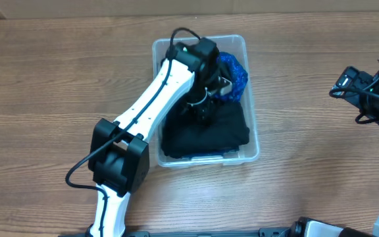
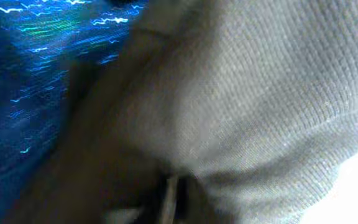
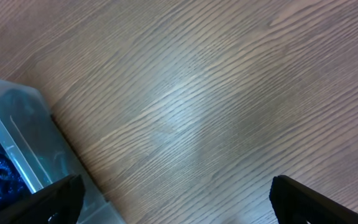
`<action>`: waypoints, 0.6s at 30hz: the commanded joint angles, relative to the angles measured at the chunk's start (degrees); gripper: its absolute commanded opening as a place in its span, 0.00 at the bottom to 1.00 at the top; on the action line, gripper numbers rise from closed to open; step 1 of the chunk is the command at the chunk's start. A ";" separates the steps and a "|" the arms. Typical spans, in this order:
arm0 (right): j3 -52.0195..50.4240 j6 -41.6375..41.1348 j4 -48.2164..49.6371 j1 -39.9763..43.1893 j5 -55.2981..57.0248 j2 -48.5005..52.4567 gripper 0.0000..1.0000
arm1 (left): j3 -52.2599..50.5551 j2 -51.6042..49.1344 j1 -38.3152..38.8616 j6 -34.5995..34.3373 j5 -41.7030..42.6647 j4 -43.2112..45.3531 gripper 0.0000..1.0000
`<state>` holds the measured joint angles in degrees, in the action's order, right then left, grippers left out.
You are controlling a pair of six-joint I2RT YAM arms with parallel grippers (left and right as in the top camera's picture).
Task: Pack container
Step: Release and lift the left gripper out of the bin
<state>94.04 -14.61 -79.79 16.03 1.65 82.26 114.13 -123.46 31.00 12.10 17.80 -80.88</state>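
Finding: no text, label, brand mark, number or sign is legible in any of the three views. The container (image 1: 254, 139) shows no readable marking on its visible walls or rim.
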 commanded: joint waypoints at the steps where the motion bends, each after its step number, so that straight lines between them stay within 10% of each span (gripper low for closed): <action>1: 0.13 -0.20 0.44 -0.17 -0.44 0.11 1.00 | 10.84 -1.25 -2.51 -0.55 -9.49 -3.02 0.43; 3: 0.15 -0.22 1.31 -0.17 -0.46 0.11 1.00 | 15.85 -1.25 -2.82 -0.57 -11.39 -3.98 0.53; 6: 0.15 -0.20 3.13 -0.28 -0.48 0.11 1.00 | 22.69 -1.25 -3.56 -3.19 -17.46 -5.38 1.00; 18: 0.15 11.39 19.65 -4.98 -2.62 1.75 1.00 | 38.73 -1.22 -19.15 -22.84 -22.88 -5.29 1.00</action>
<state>94.00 -8.78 -62.59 13.52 -0.01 82.30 150.32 -124.31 18.44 -1.34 -2.66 -87.59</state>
